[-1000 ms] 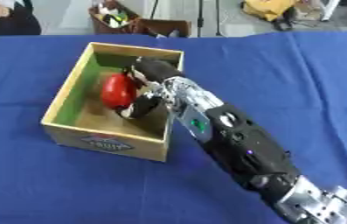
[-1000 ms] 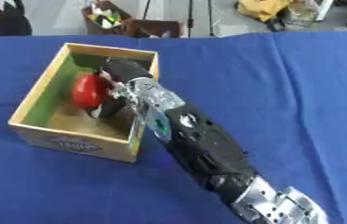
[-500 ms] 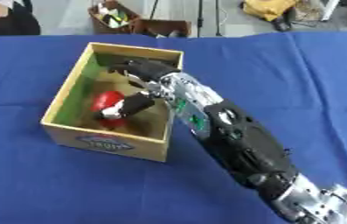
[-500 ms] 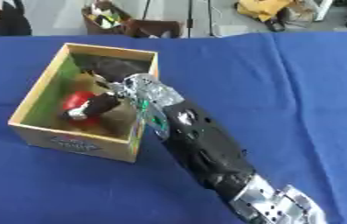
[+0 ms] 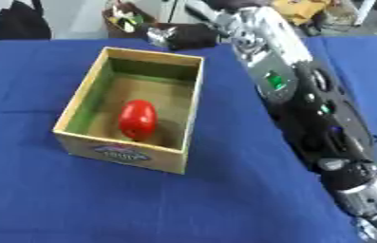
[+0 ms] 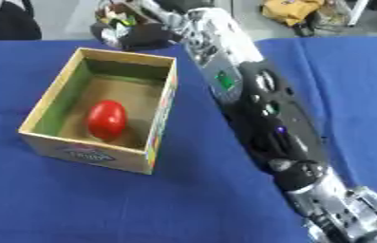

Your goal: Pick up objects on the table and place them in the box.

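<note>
The red object (image 5: 137,118) lies inside the box (image 5: 190,124); the right robot hand (image 5: 179,35) hovers at one o'clock, open.

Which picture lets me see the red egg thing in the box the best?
The left eye view: the red object lies nearer the picture's middle, on the floor of the box, fully in sight. The right eye view shows the same object whole too, only further to the left.

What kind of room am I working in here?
Probably a lab or workshop demo space, not a home. A table under a blue cloth holds only a wooden box with a red object inside; beyond the far edge lie a bin of clutter and yellow gear on a bare floor.
</note>
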